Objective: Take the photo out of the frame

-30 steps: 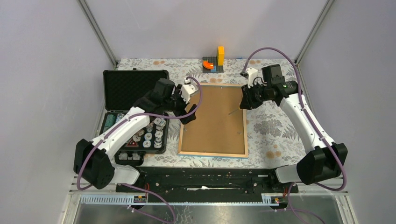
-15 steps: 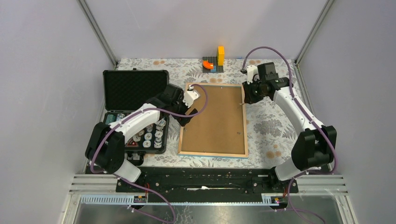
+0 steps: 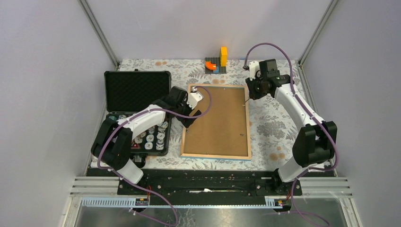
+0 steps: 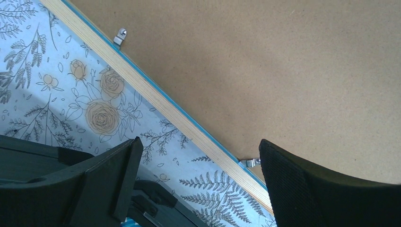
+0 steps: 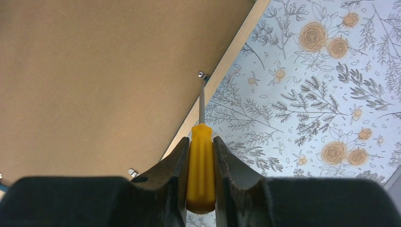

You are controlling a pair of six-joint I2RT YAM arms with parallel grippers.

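The frame (image 3: 218, 122) lies face down on the floral cloth, brown fibreboard back up with a pale wooden rim. The photo is hidden under the backing. My right gripper (image 5: 201, 156) is shut on a yellow-handled screwdriver (image 5: 200, 165). Its metal tip touches a small metal clip (image 5: 203, 74) on the frame's right rim (image 5: 222, 66). My left gripper (image 4: 198, 175) is open and empty. It hovers over the frame's left rim (image 4: 156, 99), with another clip (image 4: 249, 163) by its right finger. In the top view the left gripper (image 3: 189, 112) is at the frame's left edge and the right gripper (image 3: 250, 92) at the upper right edge.
An open black foam-lined case (image 3: 136, 90) with several small round parts lies left of the frame. A grey plate with orange and yellow blocks (image 3: 216, 62) stands at the back. Grey walls enclose the table. A black rail (image 3: 208, 182) runs along the near edge.
My right gripper has moved toward the back along the frame's right edge. My left arm has drawn in, its gripper staying at the frame's left edge. The frame has not moved.
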